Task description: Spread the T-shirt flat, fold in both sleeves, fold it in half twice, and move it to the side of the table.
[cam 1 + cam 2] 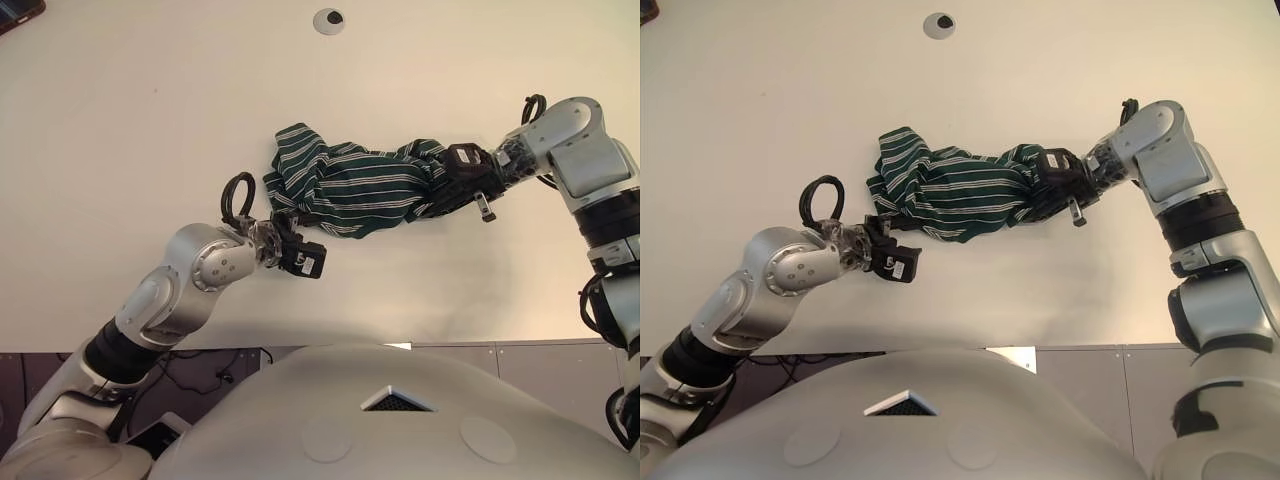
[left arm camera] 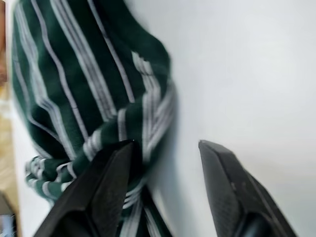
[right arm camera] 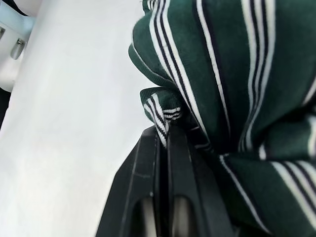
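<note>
One T-shirt [image 1: 350, 185] lies bunched mid-table [image 1: 150, 120]. Two grippers flank it: the left gripper [image 2: 167, 148] has its jaws part open at the near-left end, and the right gripper [image 1: 438, 197] pinches the right end.

We see the T-shirt [image 1: 350, 190] as soft, matt knitted cloth with a ribbed edge. The worktop [image 1: 150, 120] is smooth and matt. The fingers [image 2: 108, 182] of the left gripper [image 2: 167, 148] look like smooth, faintly glossy black plastic.
</note>
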`<state>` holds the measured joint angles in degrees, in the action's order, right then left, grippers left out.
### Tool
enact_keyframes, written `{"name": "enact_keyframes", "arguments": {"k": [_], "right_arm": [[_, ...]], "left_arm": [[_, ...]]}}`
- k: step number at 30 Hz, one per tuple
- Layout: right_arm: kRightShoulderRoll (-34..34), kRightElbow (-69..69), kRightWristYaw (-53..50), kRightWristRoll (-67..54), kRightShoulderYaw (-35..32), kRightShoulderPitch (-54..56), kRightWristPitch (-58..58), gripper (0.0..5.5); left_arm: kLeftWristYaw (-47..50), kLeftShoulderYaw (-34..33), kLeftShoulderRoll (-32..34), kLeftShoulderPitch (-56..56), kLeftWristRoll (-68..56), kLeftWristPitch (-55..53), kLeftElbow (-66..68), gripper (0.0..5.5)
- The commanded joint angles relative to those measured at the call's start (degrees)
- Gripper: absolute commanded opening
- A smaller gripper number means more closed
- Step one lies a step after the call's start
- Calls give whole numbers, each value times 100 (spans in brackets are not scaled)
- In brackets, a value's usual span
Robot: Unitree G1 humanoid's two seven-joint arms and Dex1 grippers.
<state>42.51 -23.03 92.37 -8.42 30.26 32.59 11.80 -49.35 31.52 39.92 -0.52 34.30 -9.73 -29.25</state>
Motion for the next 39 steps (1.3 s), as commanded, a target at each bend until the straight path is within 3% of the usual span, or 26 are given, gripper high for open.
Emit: {"name": "enact_keyframes", "arguments": {"k": [1,4,8,12,15,19,23,26,32,39], "right_arm": [[252,159,9,-148,168,24,29,0],[255,84,10,-175,236,104,11,0],[118,-70,10,-141,144,205,43,0],[-202,-419,-67,-296,-333,393,433,0],[-550,-740,-291,-774,-1013,717,1240,0],[-897,-1434,-812,-1508,-2163,1266,2081,0],[-1222,-1966,-1285,-1874,-2891,1766,2294,0],[-1682,-2648,-2073,-1891,-3360,2404,1963,0],[-2436,-4505,-4285,-1278,-3742,4046,111,0],[-2539,-5276,-5916,-629,-4009,5218,-1217,0]], "left_arm": [[405,239,-241,268,522,317,716,237],[374,378,-372,292,642,366,1045,237],[132,518,-496,375,517,450,1335,183],[168,171,-486,324,-56,543,1482,105],[117,-830,-655,270,-1528,383,1378,53],[-157,-2941,-1211,1335,-4450,-968,1743,1],[-213,-3743,-1334,3037,-5706,-2015,3216,1],[-141,-3725,-1387,4397,-5562,-1844,5008,1],[626,-3522,-1308,6877,-4468,90,8987,1],[1957,-3595,-1051,8253,-3656,1278,10475,1]]}}
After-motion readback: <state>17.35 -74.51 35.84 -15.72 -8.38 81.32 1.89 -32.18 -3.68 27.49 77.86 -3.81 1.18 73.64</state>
